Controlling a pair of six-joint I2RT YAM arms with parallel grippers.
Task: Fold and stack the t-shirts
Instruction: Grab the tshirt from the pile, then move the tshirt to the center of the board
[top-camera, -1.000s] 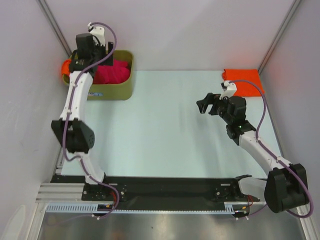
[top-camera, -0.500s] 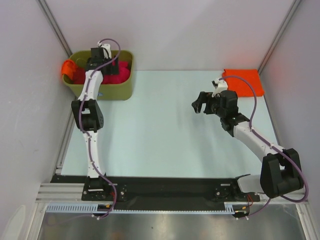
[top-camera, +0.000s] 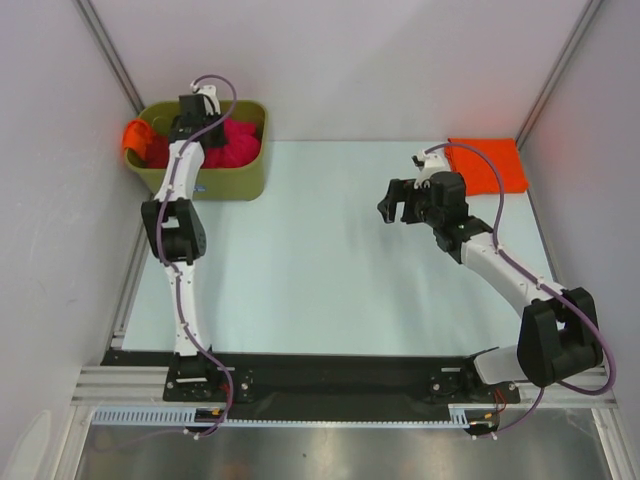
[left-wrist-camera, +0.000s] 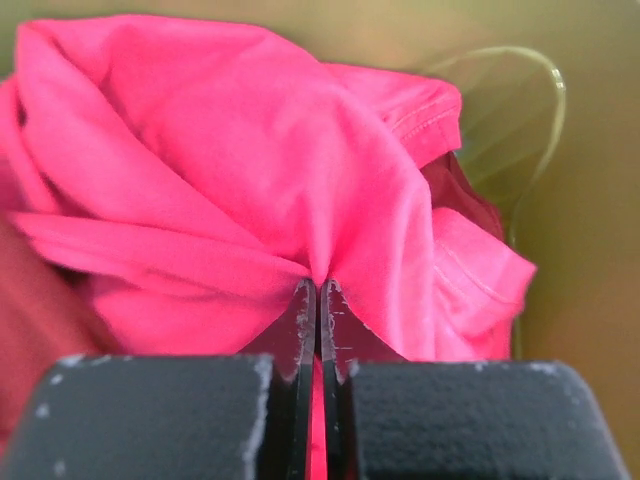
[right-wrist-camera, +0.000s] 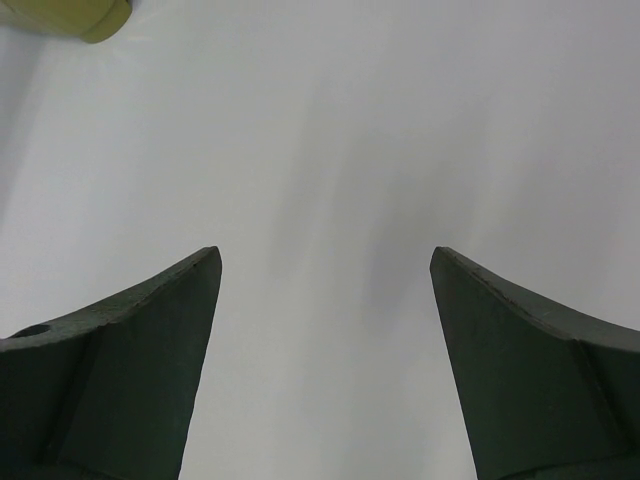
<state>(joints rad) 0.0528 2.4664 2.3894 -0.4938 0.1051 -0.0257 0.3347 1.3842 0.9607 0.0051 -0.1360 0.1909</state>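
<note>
Pinching right into the heap, the left gripper (left-wrist-camera: 318, 292) had its two fingers clenched on a fold of the crimson-pink t-shirt (left-wrist-camera: 250, 150), low in the middle of the left wrist view. The cloth rose to a small peak just at the fingertips. Creases fanned away toward the upper left and the right of the frame, and a sliver of pink showed down in the narrow slit between the fingers. The rest of that shirt lay bunched above and on both sides of the fingers, a hemmed edge curling over at the upper right. A dark red cloth (left-wrist-camera: 468, 198) peeked out beneath it on the right.

From the top view, the whole bundle sat inside the olive-green bin (top-camera: 235, 182) at the upper left of the frame, with the left arm reaching in over it. An orange cloth (top-camera: 133, 136) hung over the bin's left rim.

Over on the right, the right gripper (top-camera: 396, 204) hovered above the bare table (top-camera: 310, 270), well apart from any shirt. Its fingers were spread wide with nothing between them but pale tabletop. A folded orange t-shirt (top-camera: 490, 162) lay flat in the upper right corner of the table, behind that arm and untouched by it.
</note>
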